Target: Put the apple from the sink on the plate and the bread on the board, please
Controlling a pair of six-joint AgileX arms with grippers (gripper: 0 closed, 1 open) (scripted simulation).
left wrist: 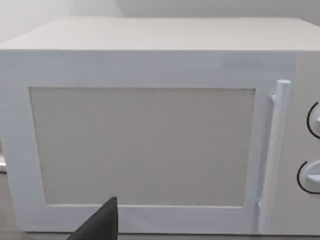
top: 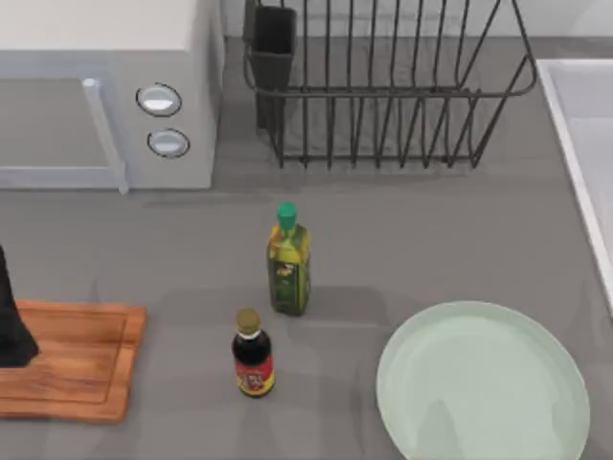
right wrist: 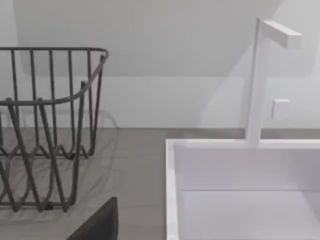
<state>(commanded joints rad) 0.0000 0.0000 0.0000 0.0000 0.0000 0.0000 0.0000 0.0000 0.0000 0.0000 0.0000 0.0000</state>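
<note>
The pale mint-green plate [top: 482,383] lies bare at the front right of the table. At the front left is the reddish-brown board [top: 81,369], with nothing on its visible part. A dark part of my left arm [top: 13,316] stands over the board's left end. The left wrist view faces the microwave, with a dark piece of my left gripper [left wrist: 100,226] at the edge. The sink [top: 573,153] runs along the right edge. The right wrist view looks at its white rim [right wrist: 171,190], with a dark piece of my right gripper [right wrist: 100,225] in front. The apple and the bread are out of view.
A white microwave [top: 105,96] fills the back left. A dark wire dish rack [top: 383,96] stands at the back centre. A green-capped oil bottle [top: 288,261] and a dark sauce bottle [top: 252,355] stand between board and plate. A white faucet [right wrist: 257,80] rises behind the sink.
</note>
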